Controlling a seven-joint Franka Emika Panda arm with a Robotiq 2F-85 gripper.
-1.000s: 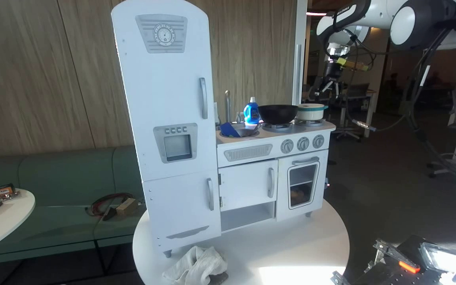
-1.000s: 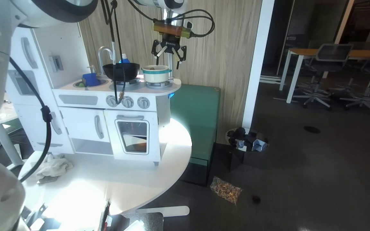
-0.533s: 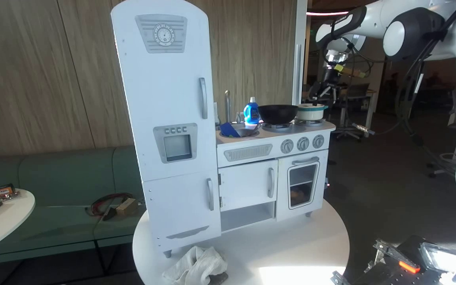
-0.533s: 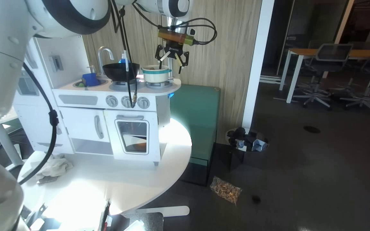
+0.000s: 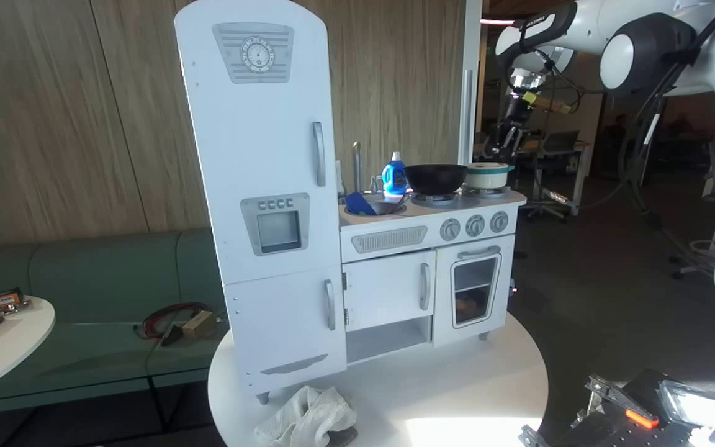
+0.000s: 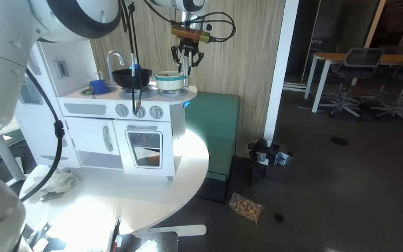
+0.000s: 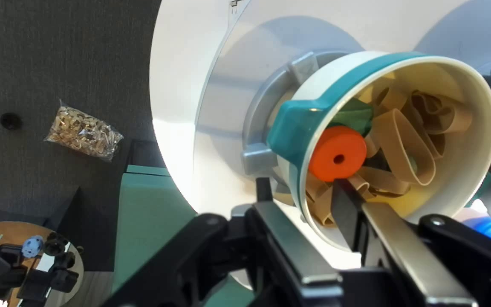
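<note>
The white pot (image 6: 169, 84) sits on a toy stove (image 6: 145, 148) toward the right edge of the bench (image 6: 152, 196) in both exterior views, an orange disc (image 7: 338, 153) and tan loops (image 7: 409, 149) inside. The gripper (image 7: 304, 192) hangs just over the pot, jaws part-way apart, gripping nothing. A black pan (image 5: 435, 179) stands beside.

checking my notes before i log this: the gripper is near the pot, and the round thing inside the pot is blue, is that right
Not quite: the round thing inside the pot is orange, not blue, as the wrist view shows. The gripper is near the pot.
</note>
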